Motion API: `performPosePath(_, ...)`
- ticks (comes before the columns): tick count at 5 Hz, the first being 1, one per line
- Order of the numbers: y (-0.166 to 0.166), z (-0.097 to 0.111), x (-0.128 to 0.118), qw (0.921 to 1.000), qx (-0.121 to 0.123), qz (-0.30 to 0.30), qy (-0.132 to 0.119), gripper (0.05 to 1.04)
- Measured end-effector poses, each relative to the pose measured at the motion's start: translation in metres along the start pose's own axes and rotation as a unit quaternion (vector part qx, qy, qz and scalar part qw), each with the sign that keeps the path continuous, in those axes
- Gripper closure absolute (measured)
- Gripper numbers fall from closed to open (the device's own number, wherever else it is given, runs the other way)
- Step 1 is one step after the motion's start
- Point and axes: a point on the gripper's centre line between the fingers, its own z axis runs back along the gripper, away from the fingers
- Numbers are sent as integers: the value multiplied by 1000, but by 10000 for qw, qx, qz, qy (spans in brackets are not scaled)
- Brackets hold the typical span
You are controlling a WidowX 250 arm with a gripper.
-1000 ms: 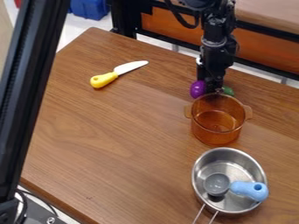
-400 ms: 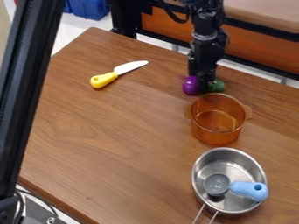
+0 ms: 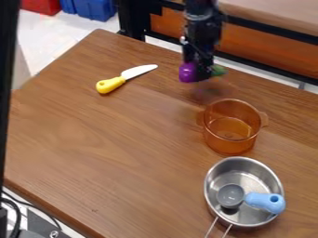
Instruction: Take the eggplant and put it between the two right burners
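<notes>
One eggplant (image 3: 188,73), purple, held above the bench (image 3: 93,139) beyond the amber pot (image 3: 233,142); long axis running across the view, purple end left, green end right. One black gripper (image 3: 202,76), closed about its middle. Bench: brown wood grain, bearing knife (image 3: 112,84), pot, steel pan (image 3: 213,181) with scoop (image 3: 231,195). Room: pale floor (image 3: 40,35), red and blue boxes (image 3: 96,9)
</notes>
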Motion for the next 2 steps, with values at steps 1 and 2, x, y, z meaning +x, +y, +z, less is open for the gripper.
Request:
performPosePath(1, -3, 12, -24, 9999, -64, 157, -7, 419)
performPosePath(2, -23, 20, -60, 9999, -56, 65, 137, 419)
